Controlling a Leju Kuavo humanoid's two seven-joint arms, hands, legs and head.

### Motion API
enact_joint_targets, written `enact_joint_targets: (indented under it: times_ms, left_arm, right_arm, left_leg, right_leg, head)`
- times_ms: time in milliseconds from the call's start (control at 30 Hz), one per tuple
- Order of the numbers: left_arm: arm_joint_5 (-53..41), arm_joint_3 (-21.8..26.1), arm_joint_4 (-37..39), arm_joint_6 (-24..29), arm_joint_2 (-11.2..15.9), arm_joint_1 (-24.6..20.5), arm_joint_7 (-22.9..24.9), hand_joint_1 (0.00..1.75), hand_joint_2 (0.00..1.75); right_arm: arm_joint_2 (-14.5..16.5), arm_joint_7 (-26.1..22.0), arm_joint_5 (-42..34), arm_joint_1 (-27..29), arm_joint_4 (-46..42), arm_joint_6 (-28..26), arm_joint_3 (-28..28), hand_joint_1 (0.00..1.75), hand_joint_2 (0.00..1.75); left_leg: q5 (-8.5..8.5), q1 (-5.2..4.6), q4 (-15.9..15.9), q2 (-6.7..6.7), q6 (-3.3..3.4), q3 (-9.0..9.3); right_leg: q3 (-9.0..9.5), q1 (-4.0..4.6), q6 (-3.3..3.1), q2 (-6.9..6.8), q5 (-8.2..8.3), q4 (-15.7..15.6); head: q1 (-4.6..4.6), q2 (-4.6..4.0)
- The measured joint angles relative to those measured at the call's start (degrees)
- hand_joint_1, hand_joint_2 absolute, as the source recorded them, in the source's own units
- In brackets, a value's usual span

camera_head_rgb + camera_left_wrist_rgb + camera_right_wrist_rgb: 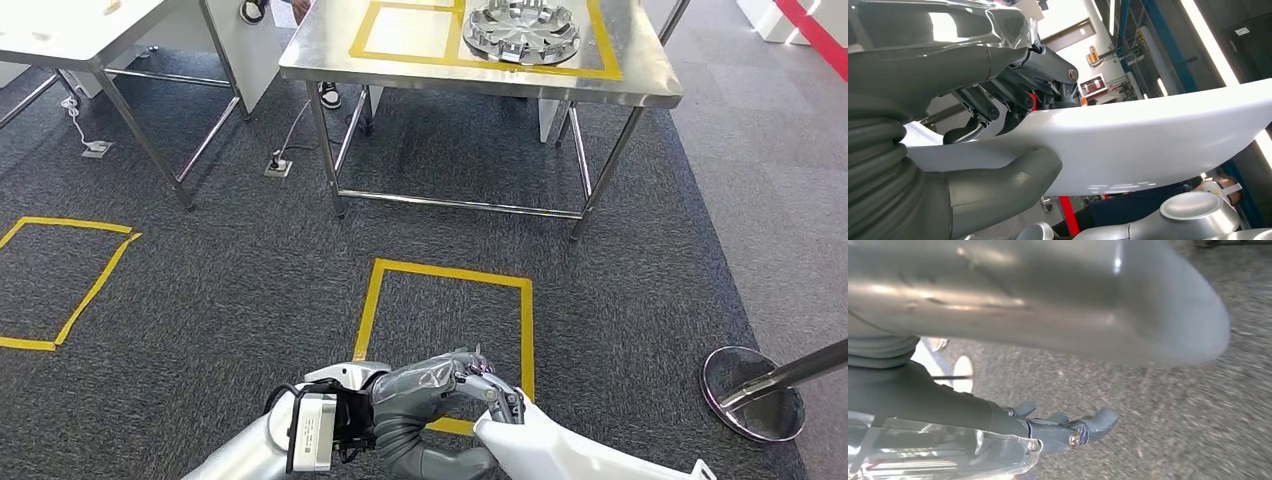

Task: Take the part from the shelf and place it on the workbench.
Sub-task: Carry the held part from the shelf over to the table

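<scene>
The part is a long white moulded panel (570,452) at the bottom of the head view, low over the carpet. My left hand (437,394) grips its near end, fingers over the top edge. In the left wrist view the panel (1148,145) runs across the picture with my left hand (998,150) clamped on it, thumb under, fingers above. The steel workbench (640,85) stands ahead, marked with yellow tape. My right hand (948,400) hangs over the grey carpet with nothing in it, fingers (1093,425) apart from the thumb.
A silver wheel cover (522,28) lies on the workbench's right half. A second steel table (70,45) stands at the far left. Yellow tape squares (450,275) mark the carpet. A stanchion base (752,392) is at the right. A person's shoe (329,95) shows behind the bench.
</scene>
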Motion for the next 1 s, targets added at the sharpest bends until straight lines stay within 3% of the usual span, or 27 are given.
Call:
enact_joint_targets:
  times_ms: [67, 167, 233, 333, 367, 400, 467, 500, 567, 633, 700, 767, 833, 867, 900, 933, 1000]
  left_arm:
    - [0.01, -0.14, 0.38, -0.02, 0.02, -0.14, -0.05, 1.75, 1.75]
    - [0.07, -0.29, 0.5, -0.03, -0.21, -0.58, -0.15, 1.75, 1.75]
    - [0.09, -0.4, 0.52, -0.04, -0.28, -0.96, -0.21, 1.75, 1.75]
    - [0.09, -0.6, 0.6, -0.05, -0.1, -0.96, -0.25, 1.75, 1.75]
    - [0.09, -0.68, 0.64, -0.05, -0.01, -0.92, -0.25, 1.75, 1.75]
    - [0.09, -0.75, 0.68, -0.05, 0.05, -0.92, -0.25, 1.75, 1.75]
    - [0.09, -0.82, 0.75, -0.04, 0.12, -0.97, -0.25, 1.75, 1.75]
    - [0.11, -0.86, 0.83, -0.04, 0.14, -1.03, -0.27, 1.75, 1.75]
    - [0.17, -0.91, 1.0, -0.03, 0.15, -1.17, -0.34, 1.75, 1.75]
    - [0.28, -0.99, 1.16, -0.03, 0.01, -1.32, -0.47, 1.75, 1.75]
    - [0.38, -1.07, 1.34, -0.03, -0.23, -1.61, -0.6, 1.75, 1.75]
    - [0.47, -1.14, 1.54, -0.03, -0.42, -1.93, -0.65, 1.75, 1.75]
    - [0.52, -1.25, 1.85, -0.03, -0.49, -2.05, -0.66, 1.75, 1.75]
    - [0.52, -1.32, 2.07, -0.03, -0.49, -2.05, -0.66, 1.75, 1.75]
    - [0.52, -1.42, 2.27, -0.03, -0.52, -2.07, -0.66, 1.75, 1.75]
    - [0.53, -1.51, 2.46, -0.03, -0.6, -2.12, -0.67, 1.75, 1.75]
    - [0.54, -1.72, 2.87, -0.01, -0.84, -2.38, -0.69, 1.75, 1.75]
  right_arm:
    - [-0.01, -0.28, -0.38, 0.04, -0.01, -0.06, -0.45, 0.0, 0.0]
    - [-0.12, -0.37, -0.52, 0.05, -0.03, -0.1, -0.78, 0.0, 0.0]
    - [-0.14, -0.44, -0.6, -0.13, -0.06, -0.11, -0.96, 0.0, 0.0]
    - [-0.06, -0.5, -0.62, -0.14, -0.07, -0.11, -1.2, 0.0, 0.0]
    - [-0.03, -0.5, -0.61, -0.07, -0.07, -0.11, -1.26, 0.0, 0.0]
    - [-0.01, -0.5, -0.61, -0.01, -0.07, -0.11, -1.34, 0.0, 0.0]
    - [0.05, -0.56, -0.78, 0.0, -0.07, -0.1, -1.52, 0.0, 0.0]
    - [0.1, -0.65, -1.13, -0.04, -0.07, -0.05, -1.63, 0.0, 0.0]
    - [0.22, -1.04, -2.51, -0.16, -0.07, 0.16, -2.13, 0.0, 0.0]
    - [0.39, -1.49, -4.52, -0.19, -0.07, 0.57, -3.11, 0.0, 0.0]
    - [0.52, -2.01, -7.08, -0.23, -0.07, 1.12, -4.46, 0.0, 0.0]
    - [0.56, -2.86, -10.62, -0.59, -0.07, 1.86, -6.42, 0.0, 0.0]
    - [0.72, -4.08, -14.88, -0.8, -0.07, 2.85, -9.02, 0.0, 0.0]
    - [0.85, -4.74, -16.92, -0.78, -0.07, 3.36, -10.42, 0.0, 0.0]
    - [1.01, -5.37, -18.69, -0.75, -0.07, 3.81, -11.88, 0.0, 0.0]
    - [1.13, -5.92, -20.16, -0.75, -0.07, 4.2, -13.28, 0.0, 0.0]
    - [1.3, -6.67, -22.05, -0.86, -0.07, 4.76, -15.75, 0.0, 0.0]
  left_leg:
    - [-1.03, -0.16, 0.2, 0.29, -0.61, 0.94]
    - [-1.02, -0.18, 2.59, 0.35, -1.55, 0.69]
    - [-1.62, 0.07, 7.53, -0.21, -2.34, -2.28]
    - [-5.54, 0.81, 15.87, -0.62, -3.5, -8.94]
    - [-5.74, 1.0, 16.3, -0.63, -3.69, -10.18]
    - [-4.53, 1.15, 14.83, -0.66, -3.78, -10.43]
    - [0.84, 1.32, 7.5, -1.07, -3.65, -8.44]
    - [2.4, 1.23, 4.19, -1.44, -3.51, -7.31]
    - [2.86, 0.97, 0.89, -2.17, -2.93, -6.08]
    - [2.67, 0.93, 0.51, -2.09, -2.04, -5.34]
    - [3.33, 1.15, 0.1, -1.44, -1.19, -3.93]
    - [3.0, 1.12, -0.02, -0.73, -0.6, -2.99]
    - [2.42, 0.93, -0.01, -0.26, -0.3, -2.68]
    - [2.06, 0.87, -0.01, -0.08, -0.29, -2.42]
    - [1.64, 0.85, -0.01, 0.13, -0.34, -1.99]
    - [1.16, 0.85, -0.01, 0.35, -0.44, -1.4]
    - [0.02, 0.77, 0.01, 0.93, -0.87, -0.16]
  right_leg:
    - [1.01, 0.39, -0.51, -0.47, 2.39, -2.66]
    - [2.46, 0.07, -1.06, 0.21, 2.32, -3.14]
    - [3.46, -0.34, -1.41, 0.73, 1.91, -3.47]
    - [4.13, -0.7, -1.41, 1.57, 0.99, -3.53]
    - [4.47, -0.82, -1.28, 1.88, 0.63, -3.53]
    - [4.94, -0.92, -1.12, 2.22, 0.24, -3.53]
    - [5.94, -1.12, -0.74, 2.87, -0.58, -3.58]
    - [6.33, -1.14, -0.48, 3.2, -0.96, -3.66]
    - [6.87, -1.19, 0.26, 3.7, -1.41, -3.91]
    - [7.54, -1.14, 1.09, 3.89, -1.37, -3.77]
    - [7.27, -1.05, 1.5, 2.99, -1.79, -1.93]
    - [3.97, -0.97, 1.59, 1.76, -3.56, 3.56]
    - [-1.06, -0.92, 1.76, 1.39, -6.17, 10.11]
    - [-2.76, -0.92, 1.85, 1.36, -6.86, 11.57]
    - [-3.38, -0.92, 1.85, 1.28, -6.36, 10.92]
    - [-2.91, -0.92, 1.8, 1.05, -4.55, 8.23]
    - [-0.7, -0.84, 1.48, -0.28, 0.58, 0.79]
  head:
    - [-0.08, 0.0]
    - [-0.19, 0.0]
    - [-0.39, 0.0]
    - [-0.51, 0.0]
    - [-0.51, 0.0]
    - [-0.52, 0.0]
    - [-0.52, 0.0]
    - [-0.49, 0.0]
    - [-0.52, 0.0]
    - [-0.55, 0.0]
    - [-0.39, 0.0]
    - [-0.19, 0.0]
    - [-0.11, 0.0]
    - [-0.12, 0.0]
    - [-0.11, 0.0]
    - [-0.11, 0.0]
    - [-0.1, 0.0]
